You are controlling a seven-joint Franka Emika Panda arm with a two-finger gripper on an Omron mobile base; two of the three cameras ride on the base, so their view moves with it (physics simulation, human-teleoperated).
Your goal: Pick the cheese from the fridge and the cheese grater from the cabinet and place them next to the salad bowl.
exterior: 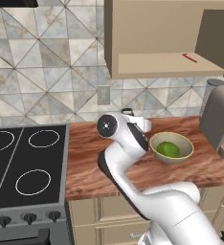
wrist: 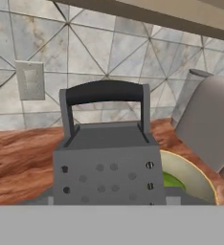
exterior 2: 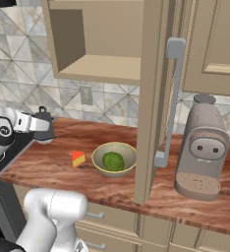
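1. Directly ahead of my hand camera stands the cheese grater [wrist: 106, 158], upright, its black handle at the top and its long axis vertical.
2. Its perforated broad face is turned toward my hand.
3. My gripper [exterior 2: 43, 129] has its jaws closed on the cheese grater's lower body; my fingertips are hidden behind it.
4. My gripper holds the grater over the wooden counter [exterior 2: 48, 167], left of the salad bowl [exterior 2: 114, 159] in the right base view.
5. Between the grater and the bowl, the cheese [exterior 2: 78, 158] rests on the counter, just beside the bowl.
6. Above, the cabinet [exterior: 162, 64] stands open; a thin red utensil [exterior: 189, 58] lies on its shelf.
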